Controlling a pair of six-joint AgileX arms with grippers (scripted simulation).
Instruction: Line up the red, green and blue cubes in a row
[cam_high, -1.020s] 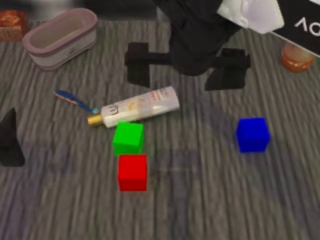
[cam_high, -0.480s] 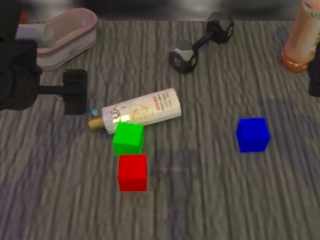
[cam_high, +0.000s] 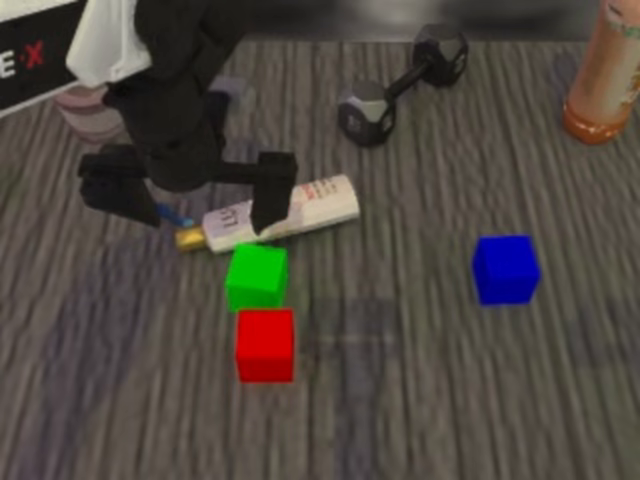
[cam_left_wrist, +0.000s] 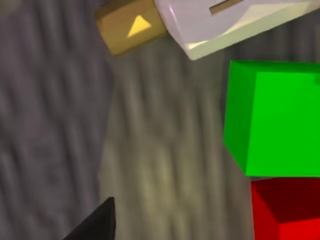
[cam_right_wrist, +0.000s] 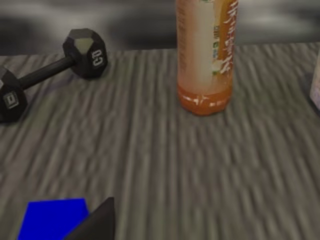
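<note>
The left gripper (cam_high: 190, 190) hangs with its fingers spread wide over the cap end of a white lotion bottle (cam_high: 320, 205) lying on its side, one finger (cam_high: 272, 190) across the bottle's body. The green cube (cam_high: 257, 276) sits just below that bottle, with the red cube (cam_high: 265, 344) close beneath it; the blue cube (cam_high: 506, 268) lies well to the bottle's right. The arm's white casing shows "E·X". The left wrist view shows the bottle's gold cap (cam_left_wrist: 131, 26) with a yellow triangle; the right wrist view shows "10" on the black dumbbell (cam_right_wrist: 85, 53) beside an orange drink bottle (cam_right_wrist: 206, 55) with unreadable writing. I cannot tell the right gripper's state.
</note>
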